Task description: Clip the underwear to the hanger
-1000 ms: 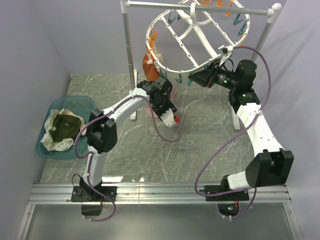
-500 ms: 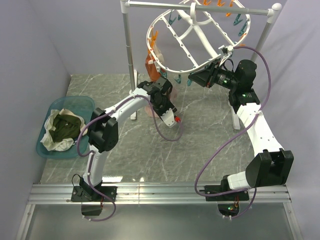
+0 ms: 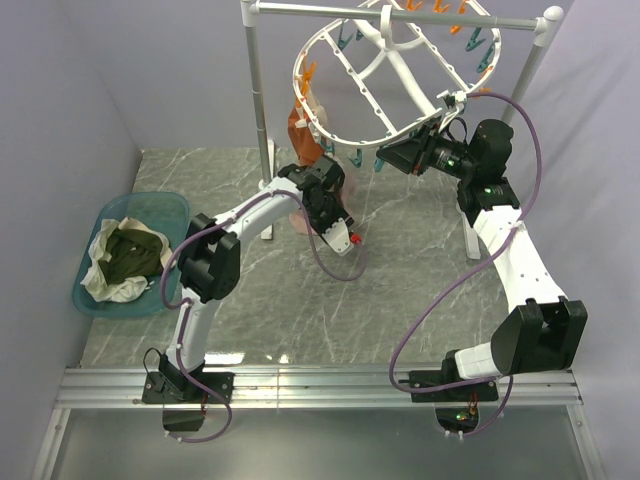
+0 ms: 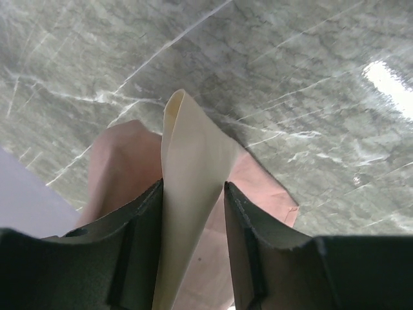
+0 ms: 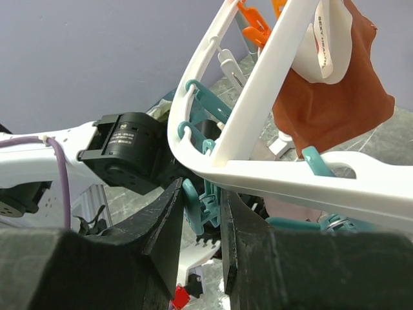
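left gripper (image 4: 193, 216): fingers still apart, closing on the underwear's (image 4: 122, 161) pale waistband fold; soft pink cloth low over the marble table (image 4: 290, 77).
relation: your target peg is up and right of the cloth, so lift with the left arm.
right gripper (image 5: 201, 216): squeezing a teal peg (image 5: 193, 194).
hanger (image 5: 271, 171): rigid white plastic oval, tilted.

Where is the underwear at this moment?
Left wrist view: the underwear is between the closing jaws of the left gripper, above the marble table, near the hanger's left side.
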`<act>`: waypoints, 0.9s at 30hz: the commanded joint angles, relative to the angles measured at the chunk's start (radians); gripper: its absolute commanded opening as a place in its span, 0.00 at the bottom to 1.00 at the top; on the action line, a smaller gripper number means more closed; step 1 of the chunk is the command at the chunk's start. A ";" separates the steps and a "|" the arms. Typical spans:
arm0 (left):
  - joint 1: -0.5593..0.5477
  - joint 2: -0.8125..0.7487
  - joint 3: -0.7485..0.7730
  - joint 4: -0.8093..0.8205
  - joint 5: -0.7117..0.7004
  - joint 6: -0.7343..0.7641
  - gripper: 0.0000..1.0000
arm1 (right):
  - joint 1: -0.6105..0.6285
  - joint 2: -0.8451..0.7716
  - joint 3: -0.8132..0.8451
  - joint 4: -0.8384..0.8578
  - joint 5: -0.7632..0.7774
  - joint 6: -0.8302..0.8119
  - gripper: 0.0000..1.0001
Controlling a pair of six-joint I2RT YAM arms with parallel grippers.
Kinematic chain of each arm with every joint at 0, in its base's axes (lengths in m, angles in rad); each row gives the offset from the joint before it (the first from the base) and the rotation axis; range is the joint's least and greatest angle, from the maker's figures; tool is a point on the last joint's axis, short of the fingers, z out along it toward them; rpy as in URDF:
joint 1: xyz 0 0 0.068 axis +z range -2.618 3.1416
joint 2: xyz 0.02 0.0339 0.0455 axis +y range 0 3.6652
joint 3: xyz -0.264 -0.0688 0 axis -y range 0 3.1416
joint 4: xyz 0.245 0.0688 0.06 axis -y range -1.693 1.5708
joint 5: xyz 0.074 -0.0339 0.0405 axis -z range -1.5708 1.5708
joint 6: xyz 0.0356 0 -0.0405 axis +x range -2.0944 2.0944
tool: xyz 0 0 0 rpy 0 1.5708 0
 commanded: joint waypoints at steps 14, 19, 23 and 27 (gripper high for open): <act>0.001 0.015 0.003 -0.014 0.146 -0.098 0.12 | 0.002 0.013 0.018 0.027 0.001 0.013 0.00; 0.004 -0.012 0.046 -0.021 0.246 -0.215 0.00 | 0.002 0.019 0.024 0.021 0.005 0.013 0.00; 0.009 -0.087 0.016 0.047 0.289 -0.331 0.00 | 0.002 0.025 0.035 0.014 0.018 0.021 0.00; 0.009 -0.213 -0.099 0.175 0.300 -0.460 0.00 | 0.002 0.033 0.040 0.006 0.025 0.026 0.00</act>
